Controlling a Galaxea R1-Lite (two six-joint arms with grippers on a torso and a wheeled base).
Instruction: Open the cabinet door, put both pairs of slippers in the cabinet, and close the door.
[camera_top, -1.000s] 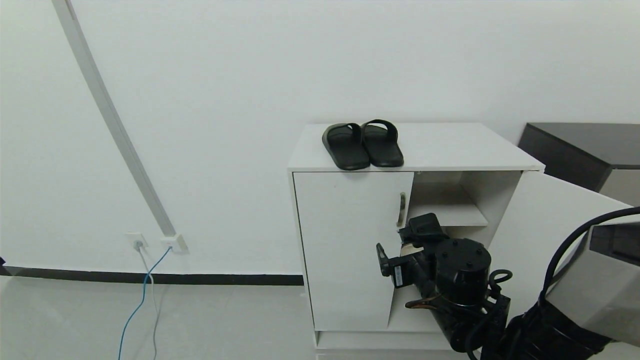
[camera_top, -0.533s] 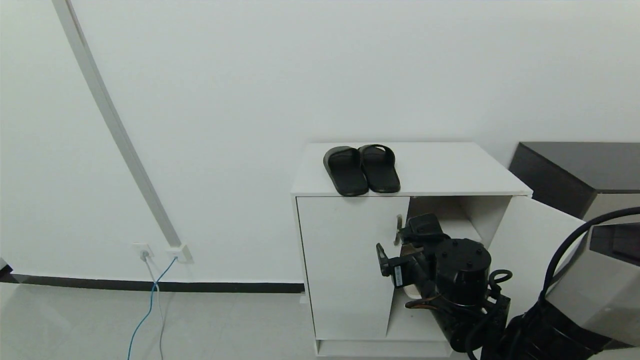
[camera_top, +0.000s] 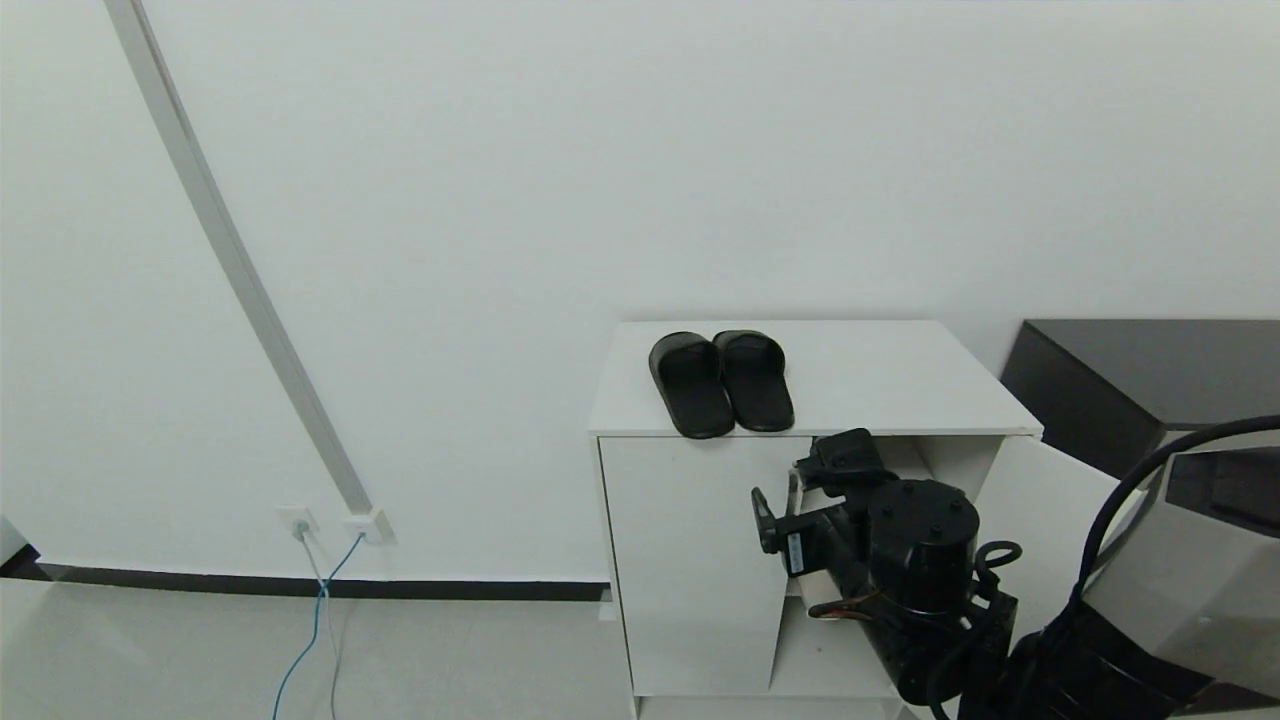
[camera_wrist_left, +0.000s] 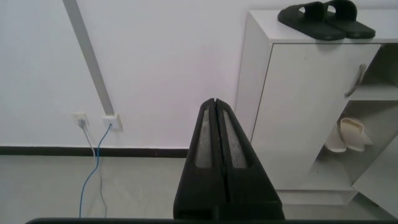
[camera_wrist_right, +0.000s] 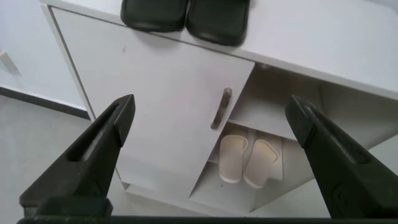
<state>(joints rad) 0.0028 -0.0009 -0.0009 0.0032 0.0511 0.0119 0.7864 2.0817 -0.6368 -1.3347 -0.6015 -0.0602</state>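
Counting one cabinet (camera_top: 880, 380), right door (camera_top: 1050, 510) standing open. Counting two pairs of slippers: black pair (camera_top: 722, 382) lying on top of the cabinet, pale pair (camera_wrist_right: 249, 158) sitting inside on its lower shelf; judging the black pair light and bendy, pinching best across the straps. Hovering before the cabinet: right gripper (camera_wrist_right: 210, 102) gaping wide, empty; left gripper (camera_wrist_left: 215, 104) pressed together, empty.
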